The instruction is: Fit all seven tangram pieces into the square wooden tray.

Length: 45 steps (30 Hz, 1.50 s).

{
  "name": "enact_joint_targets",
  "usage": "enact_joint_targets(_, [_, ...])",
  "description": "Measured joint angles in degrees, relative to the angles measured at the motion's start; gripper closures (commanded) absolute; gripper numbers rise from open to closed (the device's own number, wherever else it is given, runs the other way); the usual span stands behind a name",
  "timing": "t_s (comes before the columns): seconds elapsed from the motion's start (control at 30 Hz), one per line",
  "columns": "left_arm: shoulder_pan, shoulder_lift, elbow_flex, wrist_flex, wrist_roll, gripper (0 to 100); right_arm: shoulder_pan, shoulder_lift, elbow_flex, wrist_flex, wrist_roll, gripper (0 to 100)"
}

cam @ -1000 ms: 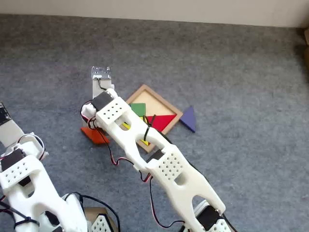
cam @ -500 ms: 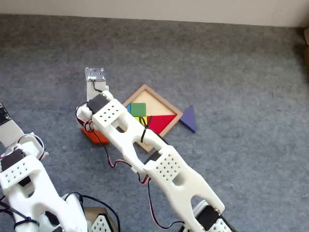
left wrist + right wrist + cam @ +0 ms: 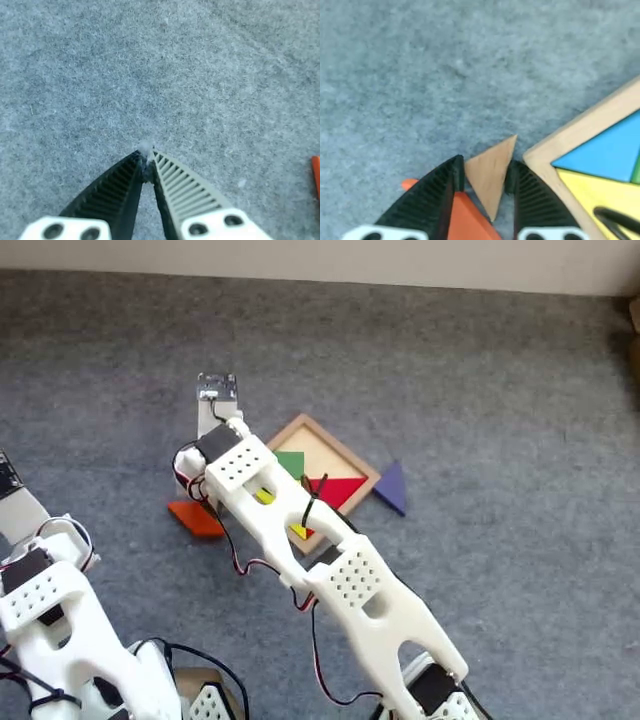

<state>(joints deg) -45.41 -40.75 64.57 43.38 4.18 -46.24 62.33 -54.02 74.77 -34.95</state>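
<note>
The square wooden tray [image 3: 352, 462] lies mid-table with a green square [image 3: 290, 462] and a red triangle [image 3: 337, 490] in it. The right wrist view shows the tray's corner [image 3: 580, 134] with blue [image 3: 605, 155] and yellow [image 3: 582, 192] pieces. My right gripper [image 3: 485, 172] is closing on a wood-coloured triangle [image 3: 490, 170] just outside that corner, above an orange piece [image 3: 467, 217]. My right arm's wrist [image 3: 235, 468] covers the tray's left part. A purple triangle [image 3: 392, 485] lies beside the tray's right corner. My left gripper [image 3: 147, 160] is shut and empty over bare carpet.
The table is covered in grey carpet [image 3: 480, 370]. The orange piece [image 3: 197, 517] lies left of the tray, and a sliver of it [image 3: 316, 175] shows in the left wrist view. My left arm [image 3: 50, 610] stays at the near left corner.
My right arm swung a little to the left over the orange piece, then came back right toward the tray's corner. The left arm has not moved.
</note>
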Motion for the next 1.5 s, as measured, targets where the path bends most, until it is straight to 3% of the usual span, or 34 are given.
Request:
enact_joint_targets(0.23, [0.0,0.0,0.0,0.0,0.0,98,0.62,0.97,-9.41,11.78,7.91,99.5])
enact_joint_targets(0.47, [0.0,0.0,0.0,0.0,0.0,98,3.43,2.99,-26.9,24.18,14.33,99.4])
enact_joint_targets(0.63, [0.0,0.0,0.0,0.0,0.0,98,3.43,3.87,-34.02,25.05,17.14,99.4])
enact_joint_targets(1.27, [0.0,0.0,0.0,0.0,0.0,98,12.22,2.99,-34.37,25.23,29.01,99.4])
enact_joint_targets(1.5, [0.0,0.0,0.0,0.0,0.0,98,13.27,-11.87,-18.2,25.23,33.23,99.4])
